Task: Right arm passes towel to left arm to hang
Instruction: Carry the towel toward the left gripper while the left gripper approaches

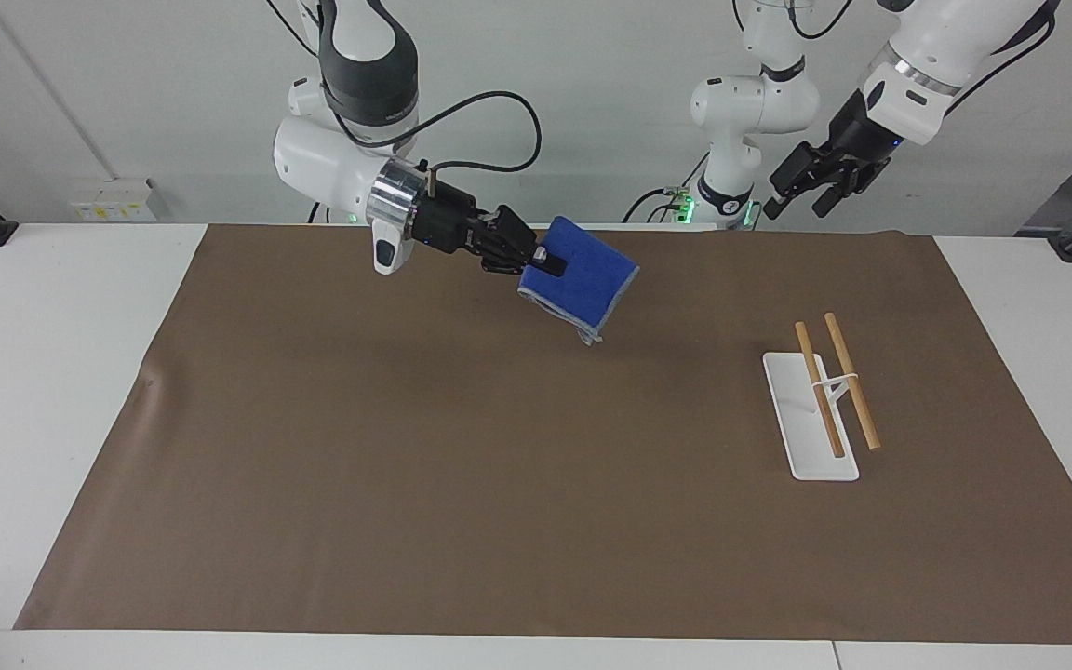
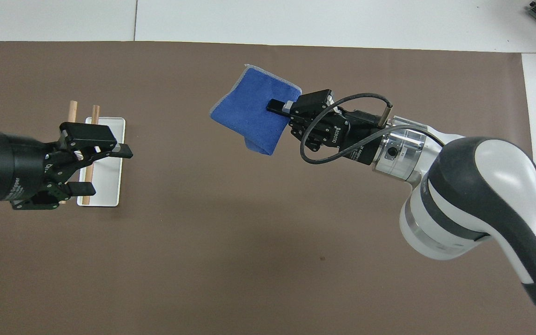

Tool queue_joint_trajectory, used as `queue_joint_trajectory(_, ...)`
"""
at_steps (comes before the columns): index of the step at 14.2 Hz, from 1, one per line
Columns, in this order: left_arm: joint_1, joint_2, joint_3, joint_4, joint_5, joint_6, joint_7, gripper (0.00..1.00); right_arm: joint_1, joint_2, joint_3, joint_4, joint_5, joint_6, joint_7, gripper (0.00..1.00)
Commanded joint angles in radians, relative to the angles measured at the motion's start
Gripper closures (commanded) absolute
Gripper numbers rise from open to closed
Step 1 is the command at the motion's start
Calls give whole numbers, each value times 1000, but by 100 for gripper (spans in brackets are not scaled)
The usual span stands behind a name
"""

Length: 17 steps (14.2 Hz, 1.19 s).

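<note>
Blue cloth hangs in the air over the middle of the brown mat: the towel, folded and tilted, one corner drooping toward the mat without touching it. The right gripper is clamped on the towel's edge, its fingers pressed flat against the cloth, and the arm reaches out almost level from the right arm's end of the table.

The left gripper is up in the air too, with nothing in it, its fingers spread apart (easiest to make out from overhead). From overhead it covers part of the white rack, though the facing view shows it raised high above the table and well apart from the towel.

The rack stands on the mat toward the left arm's end of the table, its two wooden rods bare and lying side by side above its flat white base.
</note>
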Motion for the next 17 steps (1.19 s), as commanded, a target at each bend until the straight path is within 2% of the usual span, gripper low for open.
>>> queue_joint_trajectory(1, -92, -42, 7, -84, -65, 160, -160, 0, 27, 6, 4, 14, 110, 11, -39, 100)
queue_joint_trajectory(5, -204, -27, 7, -124, -111, 436, -373, 0, 56, 1, 6, 10, 135, 6, -98, 100)
queue_joint_trajectory(8, -259, 22, 7, -128, -119, 585, -434, 0, 58, 0, 4, 6, 137, 6, -105, 100)
queue_joint_trajectory(14, -273, 42, 7, -178, -119, 711, -441, 0, 58, 0, 6, 6, 143, 2, -154, 100)
queue_joint_trajectory(17, -275, 81, 7, -174, -116, 795, -437, 0, 58, -2, 6, 5, 143, 2, -161, 100)
